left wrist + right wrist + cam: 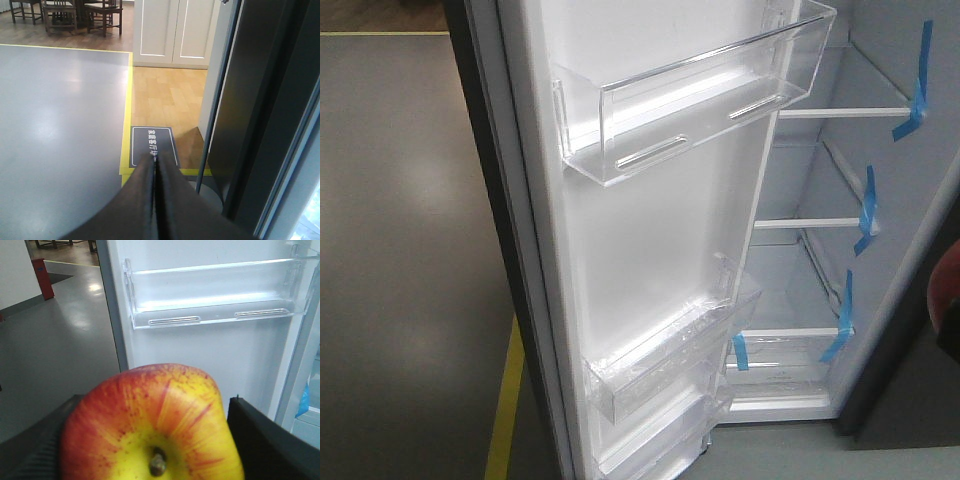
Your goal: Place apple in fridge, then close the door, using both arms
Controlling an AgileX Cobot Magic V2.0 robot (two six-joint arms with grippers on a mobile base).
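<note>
In front of the open fridge [930,190], the door [650,230] stands swung wide, its white lining facing the front camera. Three clear bins [700,95] hang on that lining, one high up and two close together low down. Inside the fridge, three glass shelves [830,222] sit one above another, and four blue tape strips [867,210] mark their edges.

In the right wrist view, the right gripper [155,450] pinches one apple [150,405] between its two black fingers [270,450], one on each side. The apple is red with yellow streaks, and a yellow patch around the brown stem faces the camera. It is held in the air before the door's lining, below one bin, and is not yet inside the fridge.

In the left wrist view, the left gripper [154,160] has its two fingers pressed flat together, holding nothing, near the door's dark grey outer face. Beyond it lie a grey floor [60,125], several yellow floor lines [128,100], one dark floor sign [152,145] with white lettering, and a white cabinet [170,30] with two doors.
</note>
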